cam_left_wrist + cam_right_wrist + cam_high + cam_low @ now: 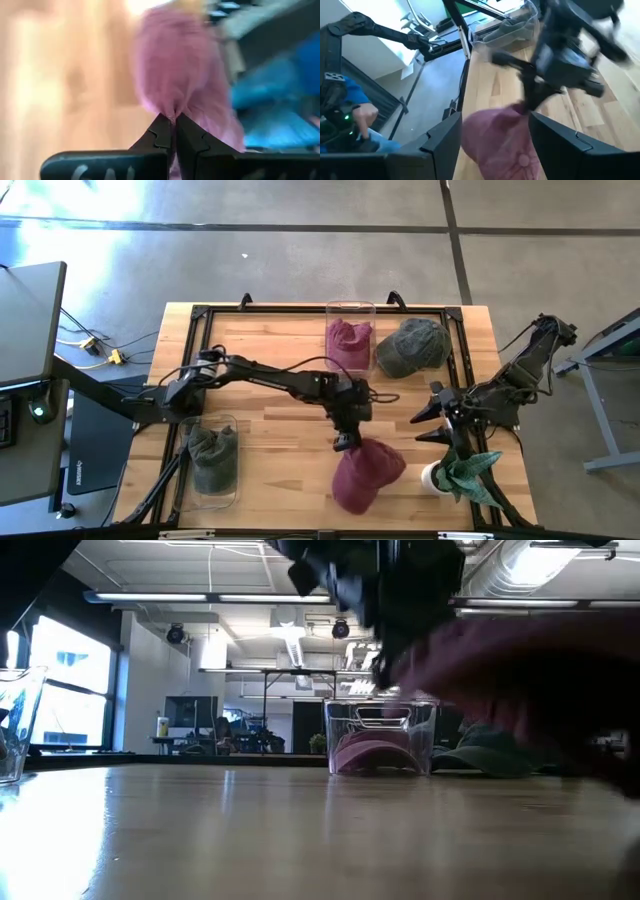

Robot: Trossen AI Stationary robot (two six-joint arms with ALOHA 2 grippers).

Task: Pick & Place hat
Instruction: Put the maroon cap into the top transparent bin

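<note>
The left claw (343, 443) is pinched on the maroon hat (366, 473), which hangs at the table's (270, 445) near middle (its lower half blurs in the left wrist view). The right claw (433, 418), fingers spread, waits just right of it. A green plant (470, 472) partly hides its white pot (432, 476).

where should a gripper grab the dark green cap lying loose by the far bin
Best bet is the brim of the dark green cap. It lies open on the table beside the clear bin with the maroon hat inside, so come straight down on its free edge, on the side towards the bin. A stiff thin brim suits a two-finger pinch better than the soft crown.
</note>
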